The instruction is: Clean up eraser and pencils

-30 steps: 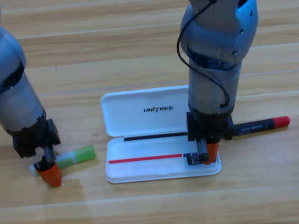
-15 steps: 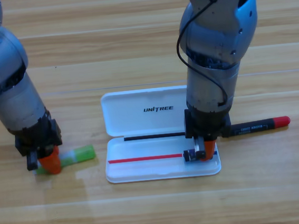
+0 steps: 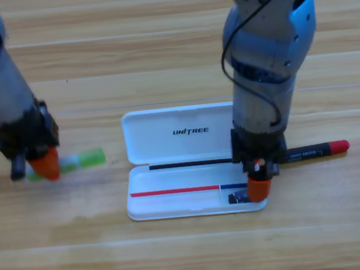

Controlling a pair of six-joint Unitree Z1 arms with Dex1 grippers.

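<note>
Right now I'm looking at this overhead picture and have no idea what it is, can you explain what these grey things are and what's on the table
The picture comes from one fixed camera above a wooden table, looking down. The two grey things are robot arms reaching in from the top. Each ends in a black tool with orange jaws for picking things up.

An open white case lies in the middle. The right tool points down into the case's lower half at its right end, right beside a tiny dark eraser lying inside. It has let go of the eraser and holds nothing.

The left tool sits over one end of a pale green marker, left of the case. It seems to be holding it, but the view does not settle that.

A black marker with a red cap lies on the table to the right of the case, partly behind the right arm.
</note>
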